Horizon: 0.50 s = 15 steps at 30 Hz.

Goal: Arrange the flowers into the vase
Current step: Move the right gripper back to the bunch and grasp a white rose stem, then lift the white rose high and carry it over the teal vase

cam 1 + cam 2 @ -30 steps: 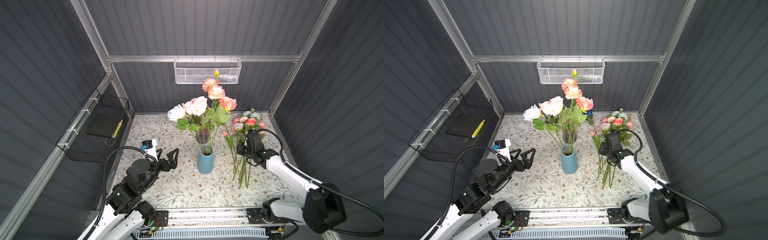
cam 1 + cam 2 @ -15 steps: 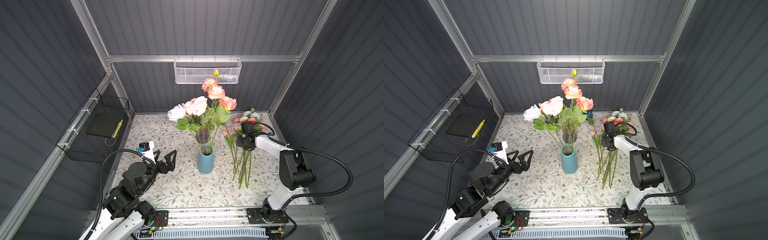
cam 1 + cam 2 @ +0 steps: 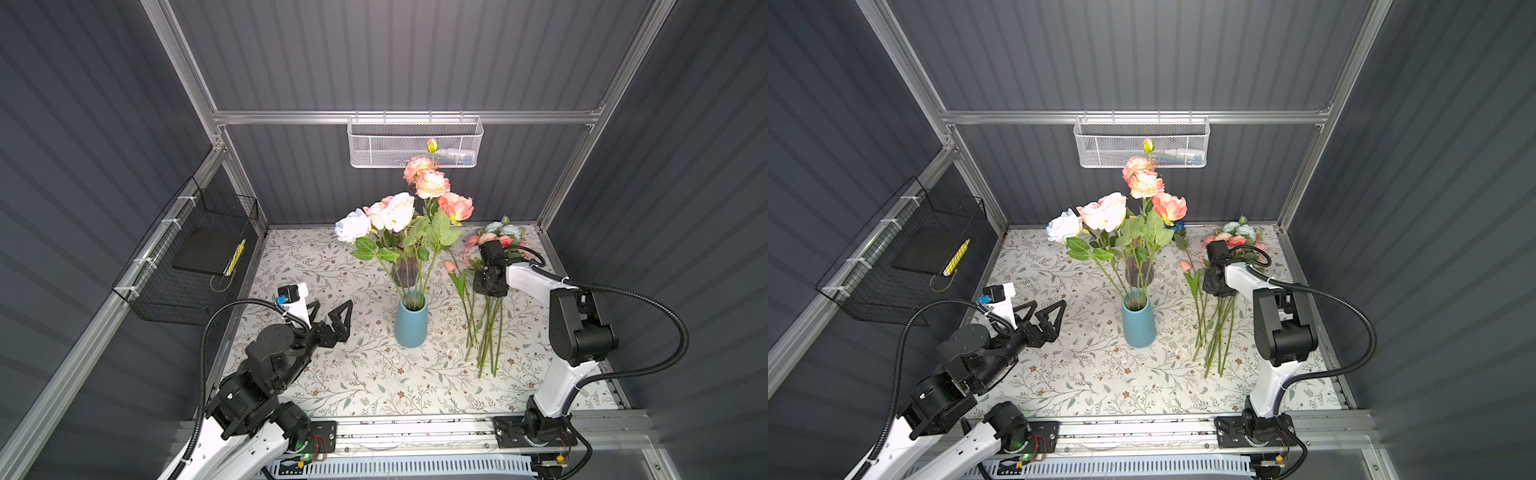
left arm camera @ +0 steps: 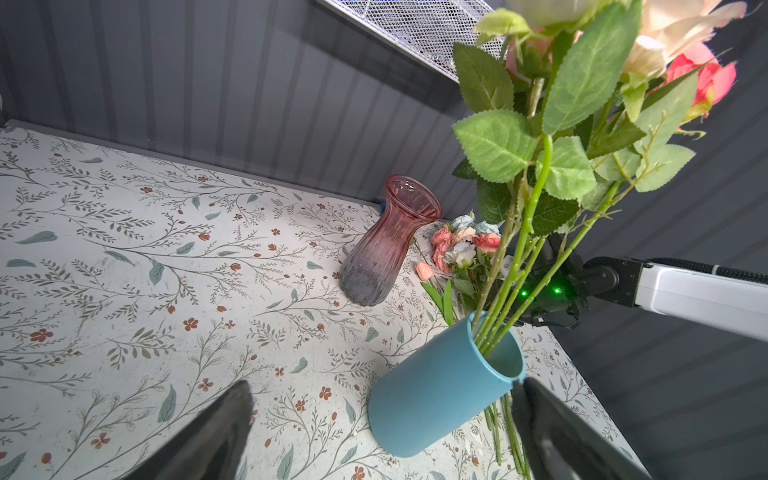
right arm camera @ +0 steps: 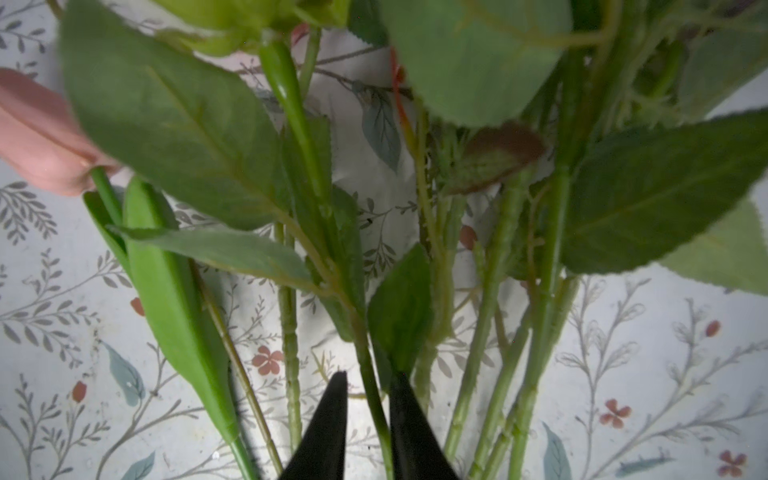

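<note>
I see the tall teal-blue ceramic cylinder vase (image 3: 410,328) standing upright in the middle of the floral-print table (image 3: 316,374). It holds a bunch of long green-stemmed roses (image 3: 401,214) with peach, pink, cream and pale blue heads, fanning toward the back edge. Just behind it, toward that edge, stands a ribbed pink glass vase (image 4: 386,245).

The loose flowers (image 3: 490,328) lie flat in a bundle near the table's right edge, with small pink and pale blue heads toward the back right corner and cut ends toward the front edge. My right gripper (image 5: 368,380) is down on that bundle, partway along the stems. Its black fingertips (image 5: 332,415) stand narrow with a single green stem (image 5: 376,411) between them, and I cannot tell whether they actually pinch it.

My left gripper (image 3: 332,308) hovers over the table's left half, fingers spread wide and holding nothing, pointing at the blue vase.

A white mesh basket (image 3: 415,145) hangs on the back wall and a black wire basket (image 3: 187,266) on the left wall.
</note>
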Tool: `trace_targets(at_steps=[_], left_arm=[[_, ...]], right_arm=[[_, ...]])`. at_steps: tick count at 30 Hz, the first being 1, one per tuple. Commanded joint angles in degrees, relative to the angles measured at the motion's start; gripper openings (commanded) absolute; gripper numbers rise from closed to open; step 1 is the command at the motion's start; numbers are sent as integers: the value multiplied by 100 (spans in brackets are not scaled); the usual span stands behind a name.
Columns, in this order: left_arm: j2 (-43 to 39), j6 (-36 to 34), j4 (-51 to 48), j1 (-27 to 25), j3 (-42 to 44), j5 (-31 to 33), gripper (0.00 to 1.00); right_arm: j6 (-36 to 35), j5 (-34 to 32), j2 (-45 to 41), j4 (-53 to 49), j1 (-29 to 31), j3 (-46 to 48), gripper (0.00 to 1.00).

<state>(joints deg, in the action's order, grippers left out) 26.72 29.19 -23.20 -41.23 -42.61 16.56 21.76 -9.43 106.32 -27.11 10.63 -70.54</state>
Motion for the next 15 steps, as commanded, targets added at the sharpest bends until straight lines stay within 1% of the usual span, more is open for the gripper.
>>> trace_targets(at_steps=[1,5,8,11,15], left_arm=[[-92,-11,-78,-25,7,81,100],[-103,-19,-119,-25,-28,93,100],[-87,-18,-116,-21,-41,98,100],[-64,-27,-136,-23,-79,99,100],[-32,-41,-100,-21,-96,98,100]], right_arm=[[-27,-22,24,-220,-26,-95,17],[-59,-8,48,-258,-26,-146,16],[-108,14,-49,-221,-18,-112,7],[-195,48,-630,202,38,250,0],[-211,200,-1648,752,92,753,0]])
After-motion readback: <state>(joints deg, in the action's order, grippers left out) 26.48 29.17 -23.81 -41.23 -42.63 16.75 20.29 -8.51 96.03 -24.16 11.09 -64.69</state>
